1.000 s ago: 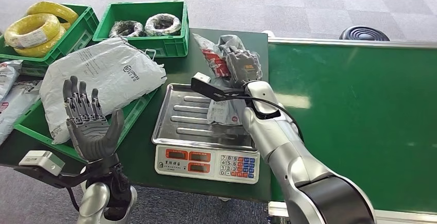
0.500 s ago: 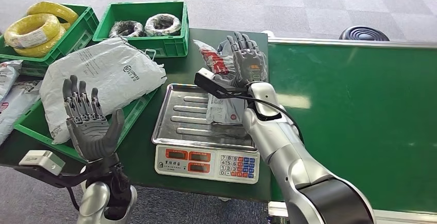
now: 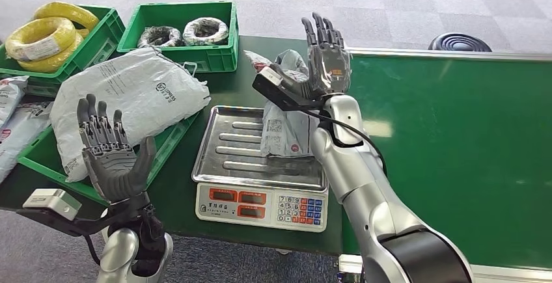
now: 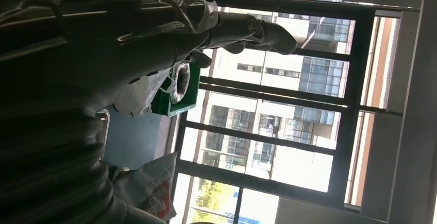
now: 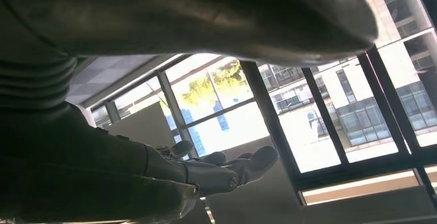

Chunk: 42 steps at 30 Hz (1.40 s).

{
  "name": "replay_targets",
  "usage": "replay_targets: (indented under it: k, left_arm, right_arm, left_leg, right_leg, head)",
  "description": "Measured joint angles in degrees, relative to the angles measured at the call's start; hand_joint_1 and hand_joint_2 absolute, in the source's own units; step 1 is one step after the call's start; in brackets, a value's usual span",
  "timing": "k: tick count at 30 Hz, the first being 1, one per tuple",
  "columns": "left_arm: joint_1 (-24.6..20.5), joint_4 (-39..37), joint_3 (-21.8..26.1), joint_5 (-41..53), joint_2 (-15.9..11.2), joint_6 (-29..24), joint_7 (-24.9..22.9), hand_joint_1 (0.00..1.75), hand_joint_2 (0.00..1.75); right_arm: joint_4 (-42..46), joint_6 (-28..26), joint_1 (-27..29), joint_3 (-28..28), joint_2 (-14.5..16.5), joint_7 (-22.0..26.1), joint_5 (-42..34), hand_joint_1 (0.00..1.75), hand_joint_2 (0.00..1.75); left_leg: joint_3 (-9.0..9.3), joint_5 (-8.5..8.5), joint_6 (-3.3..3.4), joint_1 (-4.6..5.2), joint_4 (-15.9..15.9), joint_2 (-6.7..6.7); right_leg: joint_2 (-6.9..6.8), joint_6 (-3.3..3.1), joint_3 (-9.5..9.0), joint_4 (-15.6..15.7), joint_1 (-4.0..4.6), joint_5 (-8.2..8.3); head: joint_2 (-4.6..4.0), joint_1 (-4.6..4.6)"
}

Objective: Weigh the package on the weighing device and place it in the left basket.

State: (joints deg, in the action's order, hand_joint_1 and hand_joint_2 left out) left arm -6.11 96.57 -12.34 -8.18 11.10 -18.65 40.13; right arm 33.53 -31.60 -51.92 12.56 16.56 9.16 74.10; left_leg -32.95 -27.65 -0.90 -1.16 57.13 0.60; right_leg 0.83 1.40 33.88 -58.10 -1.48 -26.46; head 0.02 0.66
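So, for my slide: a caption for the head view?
Package resting on the scale, right hand raised open above it, left hand open.

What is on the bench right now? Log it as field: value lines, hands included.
package: grey bag lying on the scale tray, partly overhanging its far edge
scale: steel-tray weighing device with keypad, on the dark green table
right hand: raised above the package, fingers spread, holding nothing
left hand: raised palm up, fingers apart, holding nothing
left basket: green crate holding a large white bag
far crates: yellow cable coils; black-and-white coils
task state: package on scale, not yet in basket
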Motion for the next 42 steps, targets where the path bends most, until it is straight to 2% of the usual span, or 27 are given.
replay_targets:
  k: [3,6,8,10,12,14,16,18,21,24,27,31,36,42]
  left_arm:
    - [-0.05,0.59,0.08,2.97,-0.02,-2.31,0.0,0.0,1.75]
    - [-1.85,1.8,0.32,11.18,-0.34,-7.52,-0.67,0.0,1.75]
    - [-5.5,1.49,0.48,19.96,-0.78,-9.72,-3.73,0.0,1.75]
    - [-11.7,-1.11,0.03,33.1,-1.07,-9.8,-10.29,0.0,1.75]
    - [-19.74,-6.68,-1.43,47.4,-1.09,-8.42,-18.22,0.0,1.75]
    - [-27.61,-13.83,-3.6,57.37,-0.71,-7.33,-24.02,0.0,1.75]
    - [-33.63,-20.77,-5.81,62.17,0.0,-7.54,-26.49,0.0,1.75]
    - [-37.82,-26.44,-7.58,65.37,0.66,-7.31,-28.02,0.0,1.75]
    - [-43.92,-36.04,-10.87,74.81,2.06,-4.19,-32.67,0.0,1.75]
    - [-49.1,-48.2,-15.85,83.9,4.71,0.38,-35.45,0.0,1.75]
    - [-51.64,-58.16,-21.24,87.49,6.82,4.6,-36.93,0.0,1.75]
    - [-52.98,-66.54,-26.97,90.33,7.88,7.56,-38.43,0.0,1.75]
    - [-53.44,-72.76,-32.35,94.64,8.1,11.85,-38.93,0.0,1.75]
    - [-53.57,-76.91,-34.76,95.22,6.81,16.86,-35.75,0.0,1.75]
  right_arm:
    - [7.43,-5.63,3.33,-0.9,-0.15,3.36,-6.37,0.0,0.0]
    - [21.38,-7.97,10.13,-2.23,-0.32,8.0,-16.5,0.0,0.0]
    - [30.2,-8.12,15.68,-3.02,-0.16,12.1,-22.03,0.0,0.0]
    - [37.11,-8.12,20.99,-3.72,0.38,16.39,-25.84,0.0,0.0]
    - [42.22,-8.11,25.43,-4.17,0.91,19.48,-28.3,0.0,0.0]
    - [45.45,-8.09,28.65,-4.27,1.16,21.0,-29.57,0.0,0.0]
    - [47.69,-8.08,30.94,-4.26,1.35,21.6,-30.02,0.0,0.0]
    - [49.27,-8.07,32.38,-4.21,1.45,21.64,-29.97,0.0,0.0]
    - [50.62,-8.07,33.29,-3.45,1.42,20.51,-29.59,0.0,0.0]
    - [51.44,-8.07,33.92,-1.98,1.28,19.36,-29.27,0.0,0.0]
    - [51.78,-8.07,35.67,-0.73,0.87,19.72,-29.24,0.0,0.0]
    - [51.8,-8.07,37.92,0.27,0.32,21.04,-29.58,0.0,0.0]
    - [52.07,-8.07,39.13,1.86,-0.18,21.02,-29.53,0.0,0.0]
    - [53.34,-8.07,40.28,3.88,-0.89,21.0,-29.93,0.0,0.0]
  left_leg:
    - [0.0,0.0,0.0,0.0,0.0,0.02]
    - [-0.02,-0.01,0.0,0.0,0.0,0.08]
    - [-0.03,-0.02,0.0,0.0,0.0,0.15]
    - [-0.02,-0.01,0.0,0.0,0.01,0.22]
    - [0.02,0.03,0.01,0.01,0.01,0.25]
    - [0.04,0.1,0.03,0.01,0.01,0.2]
    - [0.04,0.15,0.04,0.02,0.01,0.02]
    - [0.06,0.15,0.03,0.03,0.03,-0.13]
    - [0.03,0.15,0.03,0.02,0.05,-0.01]
    - [0.01,0.15,0.03,0.03,0.04,-0.04]
    - [0.0,0.13,0.03,0.03,0.03,-0.23]
    - [-0.02,0.13,0.03,0.02,0.01,-0.21]
    - [-0.01,0.14,0.02,0.01,-0.01,-0.22]
    - [-0.01,0.14,0.02,0.01,-0.01,-0.19]
  right_leg:
    - [-0.02,0.0,0.0,0.0,0.0,-0.01]
    - [-0.08,0.01,0.0,0.01,0.0,-0.04]
    - [-0.14,0.02,0.0,0.03,0.0,-0.05]
    - [-0.19,0.01,-0.03,0.05,0.0,-0.04]
    - [-0.24,0.01,-0.08,0.05,0.0,0.0]
    - [-0.23,0.01,-0.11,0.05,-0.01,0.1]
    - [-0.09,0.01,-0.1,0.04,-0.02,0.21]
    - [0.07,0.02,-0.02,0.04,-0.03,0.25]
    - [0.04,0.02,0.03,0.04,-0.03,0.24]
    - [0.04,0.02,0.0,0.04,-0.03,0.23]
    - [0.17,0.02,0.04,0.04,-0.04,0.23]
    - [0.18,0.02,0.07,0.04,-0.03,0.23]
    - [0.18,0.02,0.06,0.03,-0.01,0.23]
    - [0.18,0.02,0.04,0.02,-0.01,0.23]
  head:
    - [0.0,0.0]
    - [0.0,-0.01]
    - [0.0,0.0]
    - [0.0,0.0]
    - [0.0,0.0]
    - [0.0,-0.01]
    - [0.0,-0.01]
    - [0.0,0.01]
    - [0.0,0.01]
    - [0.0,0.0]
    - [0.0,0.01]
    - [0.0,0.02]
    - [0.0,0.01]
    - [0.0,0.01]
